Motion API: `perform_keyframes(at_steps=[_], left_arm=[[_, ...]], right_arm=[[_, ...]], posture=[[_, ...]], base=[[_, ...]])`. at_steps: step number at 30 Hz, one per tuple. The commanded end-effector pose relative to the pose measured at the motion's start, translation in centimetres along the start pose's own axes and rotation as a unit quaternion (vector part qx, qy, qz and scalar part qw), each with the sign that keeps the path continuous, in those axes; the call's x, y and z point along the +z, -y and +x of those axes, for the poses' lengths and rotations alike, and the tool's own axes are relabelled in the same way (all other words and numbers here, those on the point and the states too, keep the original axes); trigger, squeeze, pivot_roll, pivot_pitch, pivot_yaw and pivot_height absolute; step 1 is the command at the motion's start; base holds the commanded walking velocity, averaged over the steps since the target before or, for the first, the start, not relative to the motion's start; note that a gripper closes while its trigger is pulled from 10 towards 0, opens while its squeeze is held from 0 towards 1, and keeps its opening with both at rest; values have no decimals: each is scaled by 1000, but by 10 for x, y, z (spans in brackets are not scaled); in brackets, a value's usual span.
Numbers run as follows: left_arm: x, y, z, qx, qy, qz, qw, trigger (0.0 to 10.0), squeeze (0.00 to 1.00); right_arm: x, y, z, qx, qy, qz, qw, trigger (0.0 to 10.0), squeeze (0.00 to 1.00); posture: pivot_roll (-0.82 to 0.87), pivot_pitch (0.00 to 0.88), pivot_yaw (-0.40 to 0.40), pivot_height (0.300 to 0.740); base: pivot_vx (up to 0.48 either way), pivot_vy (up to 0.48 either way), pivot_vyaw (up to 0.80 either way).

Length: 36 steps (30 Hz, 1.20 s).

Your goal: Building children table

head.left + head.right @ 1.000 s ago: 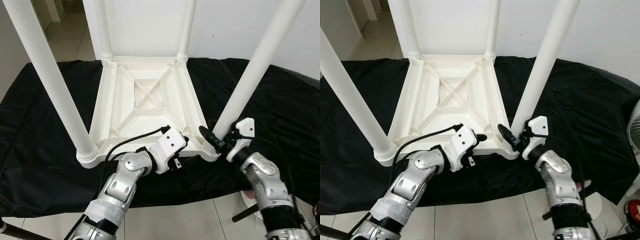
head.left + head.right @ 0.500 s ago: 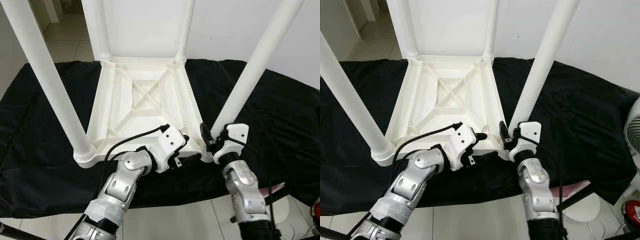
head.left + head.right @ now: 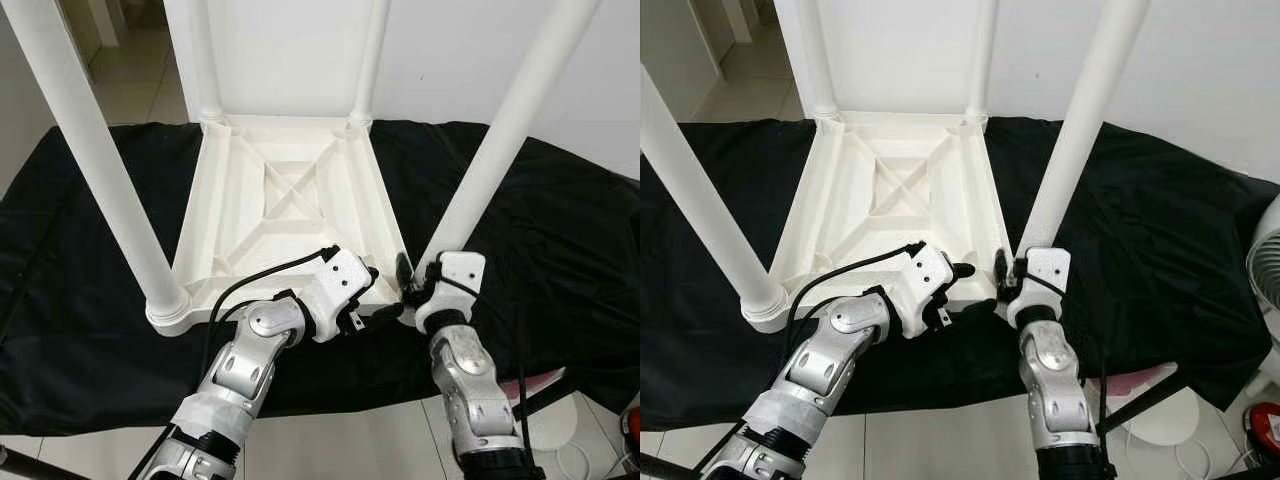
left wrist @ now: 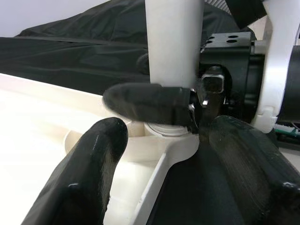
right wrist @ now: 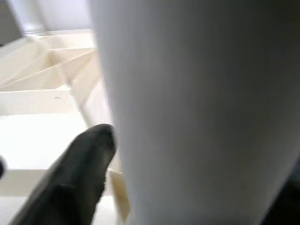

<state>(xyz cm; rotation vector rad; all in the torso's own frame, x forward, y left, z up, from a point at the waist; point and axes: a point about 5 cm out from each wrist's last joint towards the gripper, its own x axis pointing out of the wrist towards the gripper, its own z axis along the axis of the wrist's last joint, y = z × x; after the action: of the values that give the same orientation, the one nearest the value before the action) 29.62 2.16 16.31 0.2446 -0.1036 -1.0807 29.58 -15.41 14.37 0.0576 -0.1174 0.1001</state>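
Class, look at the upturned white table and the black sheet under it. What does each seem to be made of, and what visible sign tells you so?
Upturned table: probably moulded plastic, smooth off-white with a slight sheen; the ribbed, cross-braced underside and round leg sockets suggest moulding.
Table legs: likely the same plastic, plain smooth tubes.
Black sheet: seemingly thin fabric, since it wrinkles and drapes over the edge; fibre unclear.

Bright, even indoor light fills both eye views, which are sharp with no motion blur. The white upturned table (image 3: 290, 200) is nearly overexposed, and the black cloth (image 3: 560, 230) shows soft sheen on its folds. In the right wrist view, the table leg (image 5: 197, 112) is a close, defocused blur. In the left wrist view, the near fingers (image 4: 89, 173) are soft.
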Motion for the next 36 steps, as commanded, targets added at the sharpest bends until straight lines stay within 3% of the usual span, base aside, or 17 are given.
perform_keyframes(at_steps=[1, 5, 6, 7, 11, 19, 20, 21, 22, 29, 36], left_arm=[[1, -7, 1, 56, 3, -7, 998, 10000, 0], [1, -7, 1, 60, 7, -18, 998, 10000, 0], [1, -7, 1, 61, 7, -20, 998, 10000, 0], [1, -8, 1, 61, 7, -19, 998, 10000, 0], [2, -7, 0, 46, 6, -22, 999, 10000, 0], [3, -5, 1, 33, 6, -16, 999, 10000, 0], [3, -5, 2, 32, 6, -14, 999, 10000, 0], [3, -5, 2, 32, 6, -14, 999, 10000, 0], [3, -6, 2, 33, 4, -13, 999, 10000, 0], [5, -7, 5, 35, 6, -14, 999, 10000, 0], [5, -7, 5, 37, 7, -19, 999, 10000, 0]], right_arm=[[7, 8, 3, 34, 8, 3, 999, 10000, 1000], [12, 14, 5, 60, 11, -6, 998, 10000, 1000], [14, 18, 5, 80, 11, -14, 997, 10000, 808], [15, 21, 5, 104, 9, -33, 994, 10000, 0], [12, 28, 4, 190, -22, -70, 979, 10000, 0], [4, 36, 6, 257, -53, -91, 961, 10000, 0], [2, 38, 6, 261, -57, -92, 959, 3569, 0], [2, 38, 6, 261, -57, -92, 959, 3569, 0], [0, 42, 8, 257, -61, -93, 960, 0, 0], [-4, 45, 7, 247, -63, -89, 963, 0, 0], [-8, 45, 6, 193, -62, -82, 976, 0, 0]], posture=[[4, 14, -27, 740], [9, 13, -29, 740], [11, 12, -30, 740], [13, 10, -31, 740], [13, 8, -24, 740], [12, 11, -17, 740], [12, 11, -17, 740], [12, 11, -17, 740], [9, 15, -17, 740], [4, 24, -16, 740], [-2, 32, -16, 740]], base=[[0, 0, 0], [0, 0, 0], [0, 0, 0], [0, 0, 0], [0, 0, 0], [0, 0, 0], [0, 0, 0], [0, 0, 0], [0, 0, 0], [0, 0, 0], [0, 0, 0]])
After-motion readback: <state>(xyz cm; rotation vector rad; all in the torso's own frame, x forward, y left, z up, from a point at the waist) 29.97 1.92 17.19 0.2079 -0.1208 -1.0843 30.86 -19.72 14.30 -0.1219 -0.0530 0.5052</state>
